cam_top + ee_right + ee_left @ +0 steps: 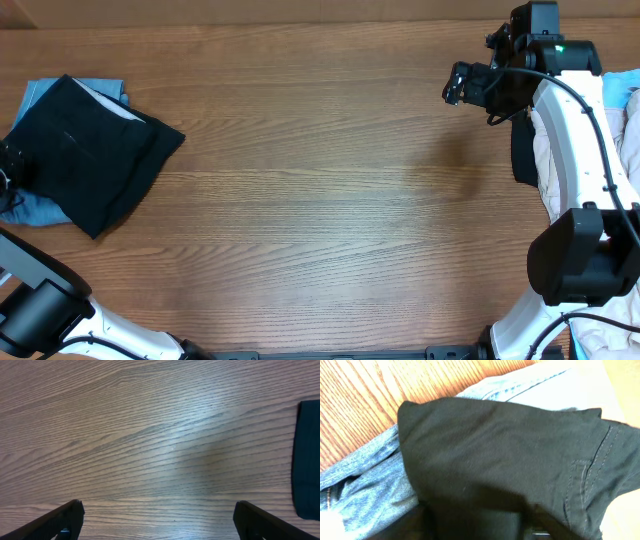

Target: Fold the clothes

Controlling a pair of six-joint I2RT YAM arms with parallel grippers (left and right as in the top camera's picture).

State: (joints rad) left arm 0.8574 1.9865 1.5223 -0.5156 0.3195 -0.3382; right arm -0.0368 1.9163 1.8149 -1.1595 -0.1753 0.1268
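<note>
Black garment (pixel 90 160), turned cornerwise, atop denim (pixel 35 208)

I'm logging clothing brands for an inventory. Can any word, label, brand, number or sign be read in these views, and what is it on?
None can be read.
The black garment shows only seams and stitching, no printed label.
The denim beneath it, the table and the right arm carry no legible text; the arm shows only a small green light.
</note>
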